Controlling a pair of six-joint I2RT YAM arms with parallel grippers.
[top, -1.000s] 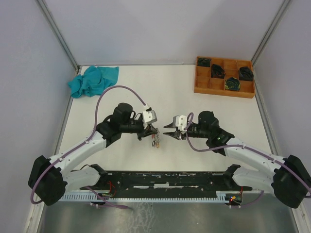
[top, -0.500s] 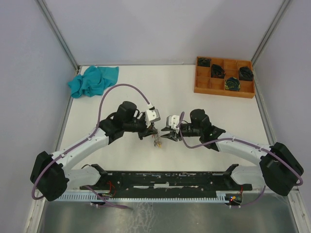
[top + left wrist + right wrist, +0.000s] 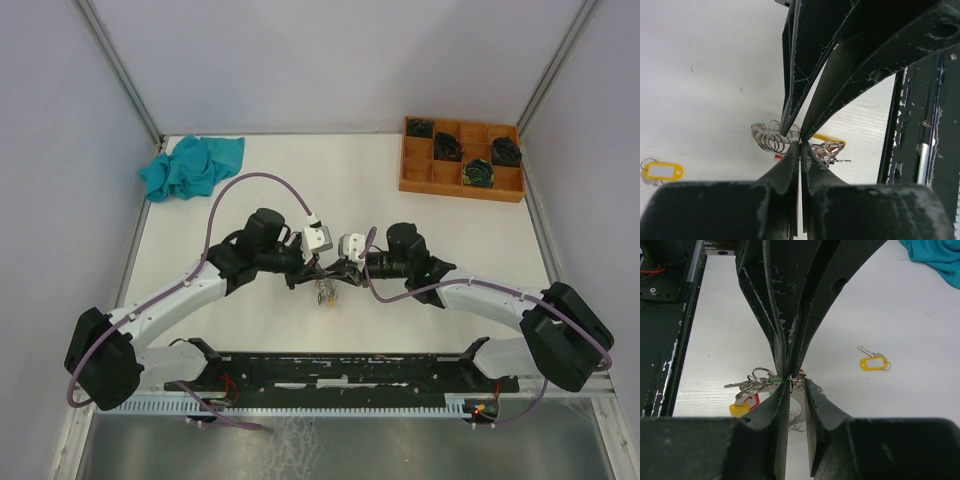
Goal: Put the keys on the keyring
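My left gripper (image 3: 316,267) and right gripper (image 3: 334,271) meet tip to tip above the table's near middle. The silvery ribbed keyring (image 3: 325,292) hangs below them. In the left wrist view my left gripper (image 3: 800,144) is shut on the keyring's wire, with coils (image 3: 769,138) on both sides and the long yellow tag (image 3: 829,138) behind. In the right wrist view my right gripper (image 3: 796,384) has a narrow gap between its jaws, right at the keyring (image 3: 760,385), which carries red (image 3: 753,400) and green tags. A loose key with a yellow tag (image 3: 872,361) lies on the table apart.
An orange compartment tray (image 3: 462,160) with black coils stands at the back right. A teal cloth (image 3: 193,166) lies at the back left, and its corner also shows in the right wrist view (image 3: 935,255). A black rail (image 3: 340,368) runs along the near edge.
My right gripper has moved left until its tips meet the left gripper's. The left gripper has stayed nearly still with the keyring in it.
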